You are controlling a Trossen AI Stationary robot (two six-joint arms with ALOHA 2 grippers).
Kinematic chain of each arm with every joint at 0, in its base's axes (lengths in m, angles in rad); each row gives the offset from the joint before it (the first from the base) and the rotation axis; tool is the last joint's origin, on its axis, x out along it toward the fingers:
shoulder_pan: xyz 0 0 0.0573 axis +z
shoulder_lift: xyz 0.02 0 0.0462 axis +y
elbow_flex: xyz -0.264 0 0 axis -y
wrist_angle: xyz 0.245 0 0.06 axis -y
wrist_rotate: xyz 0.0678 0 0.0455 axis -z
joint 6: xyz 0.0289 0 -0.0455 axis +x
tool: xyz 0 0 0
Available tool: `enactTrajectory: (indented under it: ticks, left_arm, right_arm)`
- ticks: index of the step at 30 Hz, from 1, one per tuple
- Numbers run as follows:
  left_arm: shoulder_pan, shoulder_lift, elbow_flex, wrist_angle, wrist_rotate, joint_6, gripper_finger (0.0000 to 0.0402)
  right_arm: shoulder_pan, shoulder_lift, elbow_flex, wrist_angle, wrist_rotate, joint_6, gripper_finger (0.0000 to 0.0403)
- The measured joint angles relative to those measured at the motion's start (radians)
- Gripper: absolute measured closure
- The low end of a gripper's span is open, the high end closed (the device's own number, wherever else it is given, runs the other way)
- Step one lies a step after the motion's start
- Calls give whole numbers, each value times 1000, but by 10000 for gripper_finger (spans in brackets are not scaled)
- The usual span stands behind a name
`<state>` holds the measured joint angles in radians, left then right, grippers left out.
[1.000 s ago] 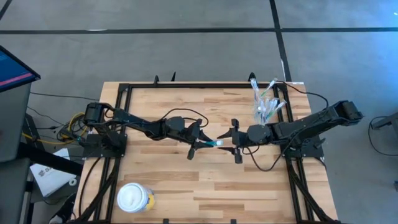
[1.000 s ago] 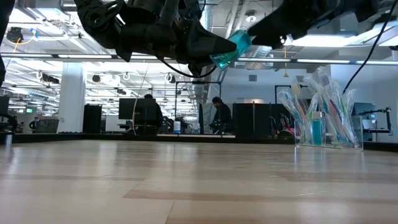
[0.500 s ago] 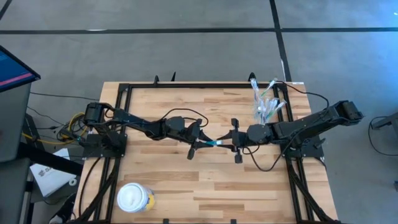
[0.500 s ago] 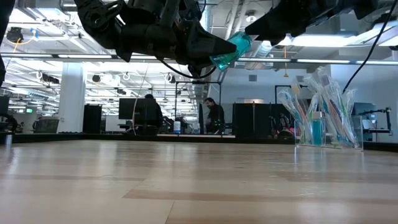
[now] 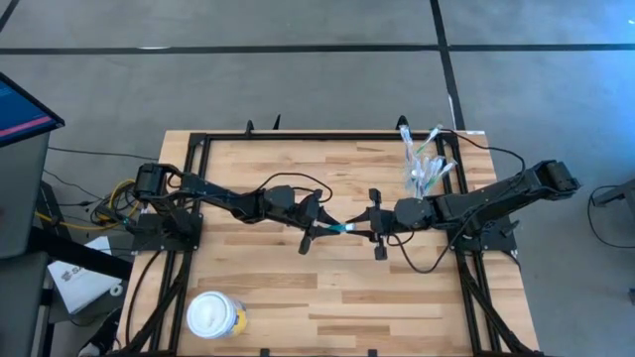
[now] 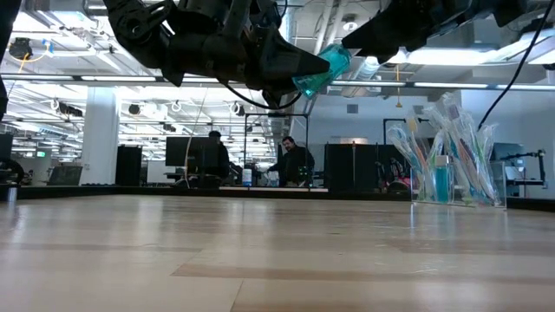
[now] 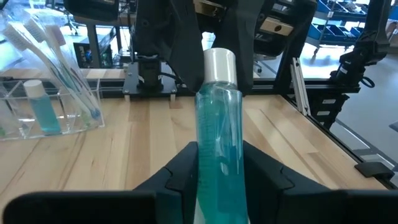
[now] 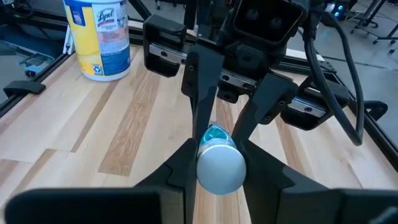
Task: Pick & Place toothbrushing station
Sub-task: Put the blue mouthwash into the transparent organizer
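Wooden table (image 5: 298, 297) carried black frame rails (image 5: 298, 136) along edges. Yellow wipes tub, white lid (image 5: 215, 317), stood at table's 7 o'clock. Dark monitor (image 5: 20, 109) sat off-table at 10 o'clock. Two people (image 6: 290, 163) stood in room beyond.

**Even light from above, dark arms against bright ceiling**

From above, the wooden table (image 5: 327, 297) is lit evenly and bright, and the shadows beside the arms (image 5: 238, 203) are only soft and faint. The lid of the tub (image 5: 210, 315) is almost pure white, with little detail.

In the low view, the long ceiling lights (image 6: 468, 56) glare behind the arms, so these are nearly black shapes. The tabletop carries a pale sheen there.

In the left wrist view, daylight passes through the blue tube (image 7: 219, 143), which glows. In the right wrist view its white cap (image 8: 220, 167) is brightly lit from above.
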<state>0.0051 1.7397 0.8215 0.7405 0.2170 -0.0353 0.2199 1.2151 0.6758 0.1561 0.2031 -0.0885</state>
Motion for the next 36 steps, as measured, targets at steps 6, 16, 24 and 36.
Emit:
enactTrajectory:
  ticks: [6, 16, 24, 36]
  left_arm:
    - [0, -1, 3, 17, -8, 7, 287]
    - [-1, -1, 1, 11, -93, 13, 258]
    - [1, -1, 1, 9, -102, 13, 250]
    - [1, -1, 0, -4, -101, 5, 253]
  right_arm:
    - [0, -34, 8, -39, -4, 20, 316]
    - [0, -51, 138, -305, 3, 67, 316]
    - [-37, -51, 230, -516, 5, 137, 316]
    - [-173, -132, 286, -773, 33, 222, 316]
